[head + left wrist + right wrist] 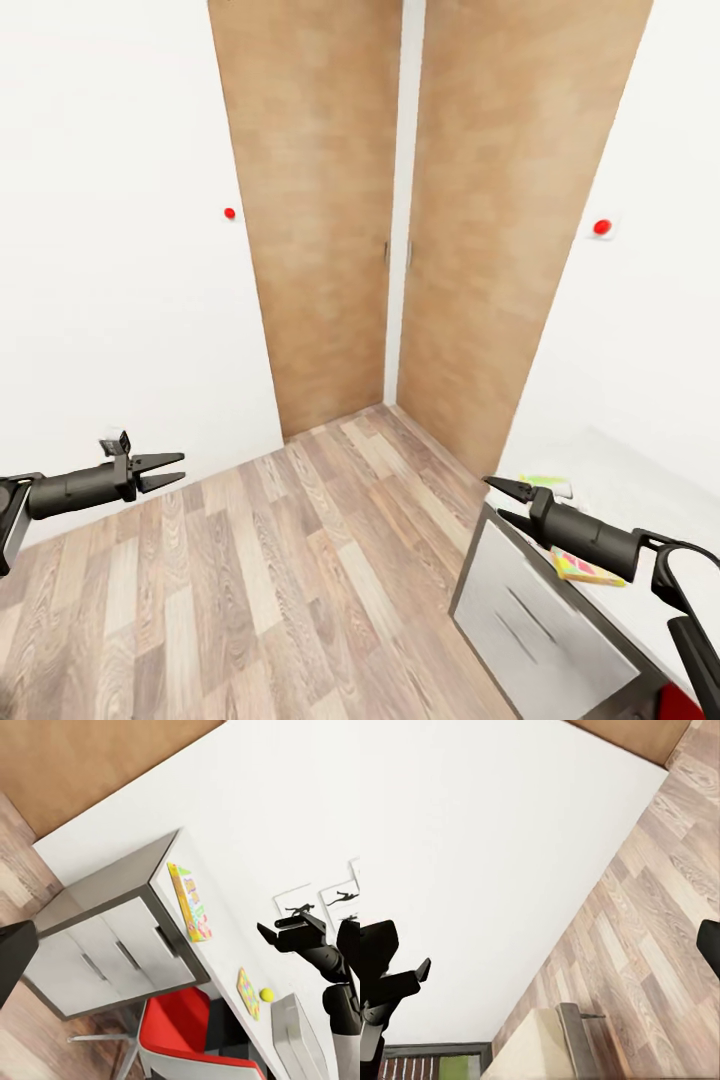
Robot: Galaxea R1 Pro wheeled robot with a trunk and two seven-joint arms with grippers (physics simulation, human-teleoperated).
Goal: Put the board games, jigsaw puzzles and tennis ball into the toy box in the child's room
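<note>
I face a corner with wooden doors. My left gripper [182,467] hangs open over the floor, holding nothing. My right gripper [494,497] is open and empty above the near end of the table [620,480]. A yellow and pink jigsaw puzzle [583,570] lies on the top, partly behind my right arm, with its white-green far end beyond the arm. In the left wrist view the table [225,832] carries a colourful flat piece [190,904], a second jigsaw puzzle [247,992], the tennis ball [266,994] and the pale grey toy box [296,1039].
Two wooden doors [320,200] fill the corner ahead, with wood-plank floor [250,580] between my arms. A red chair [187,1027] stands by the table's white cabinet fronts [112,952]. Baseball silhouette pictures [341,896] hang on the wall. A beige bed corner [529,1054] shows in the right wrist view.
</note>
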